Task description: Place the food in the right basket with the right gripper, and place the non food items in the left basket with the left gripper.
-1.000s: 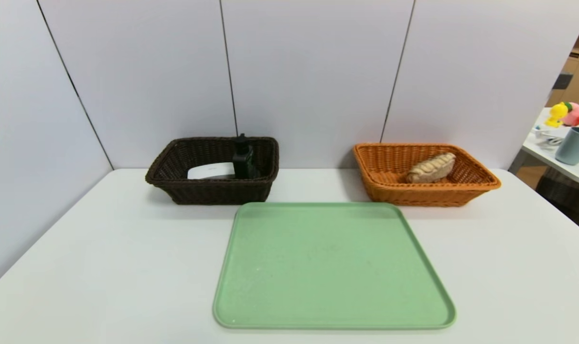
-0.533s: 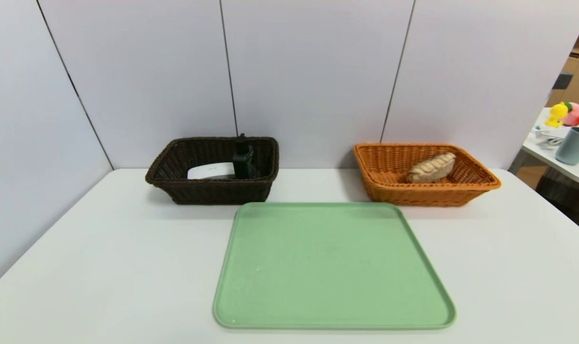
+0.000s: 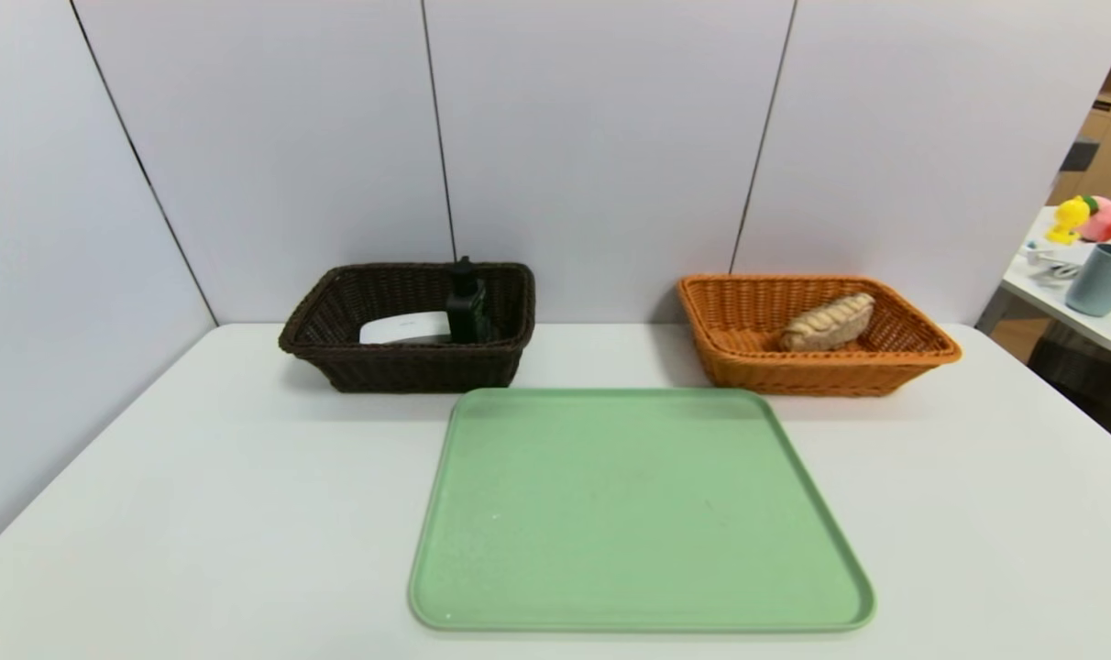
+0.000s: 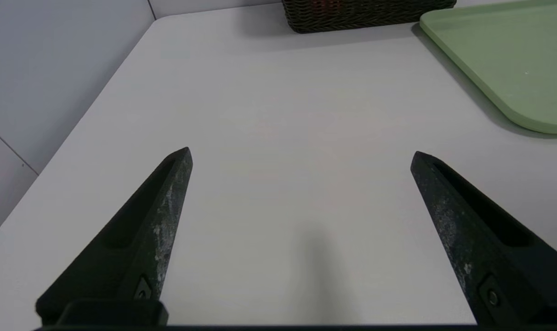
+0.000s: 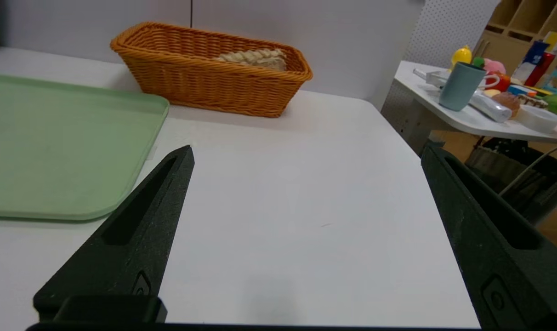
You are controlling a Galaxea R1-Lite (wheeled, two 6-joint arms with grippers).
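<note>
My fingers (image 4: 173, 193) on the left gripper (image 4: 301, 156) stand wide apart, holding nothing, low over bare table (image 3: 198, 477) at about 8 o'clock of the green tray (image 3: 638, 513). My right gripper (image 5: 306, 154) is likewise spread wide and empty, over the table at about 4 o'clock of the tray. Neither arm shows in the head view.

Inspection of the work area: the tray carries nothing. The dark basket (image 3: 409, 367) sits at 11 o'clock of the tray and contains a white flat item (image 3: 404, 327) and a dark bottle-like object (image 3: 467, 307) standing upright against its right wall. The orange basket (image 3: 821, 371) sits at 1 o'clock of the tray and contains one bread-like pastry (image 3: 828, 322), lying tilted against the basket's inner side.

Judgement: with non-food in the left basket, food in the right and nothing on the tray or the table around it, the sorting looks complete. I find no item left to pick. Both grippers appear parked clear of the baskets.
</note>
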